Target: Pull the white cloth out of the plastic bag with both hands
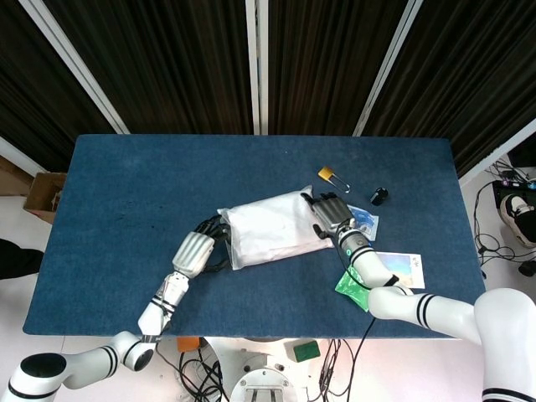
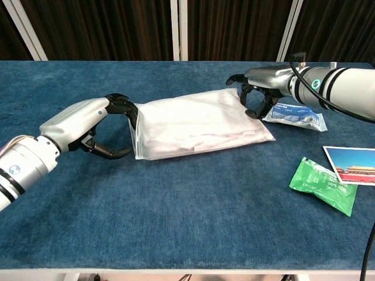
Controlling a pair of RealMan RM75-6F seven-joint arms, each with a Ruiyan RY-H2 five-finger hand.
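Note:
The clear plastic bag lies mid-table with the folded white cloth inside it. My left hand is at the bag's left end. Its fingers curl over that edge and its thumb sits below, so the edge stands raised off the table. My right hand is at the bag's far right corner, with its fingers curled around that corner. The cloth is wholly inside the bag.
A blue-and-white packet lies just right of my right hand. A green packet and a postcard lie near the front right. A small yellow-capped item and a black item sit behind the bag.

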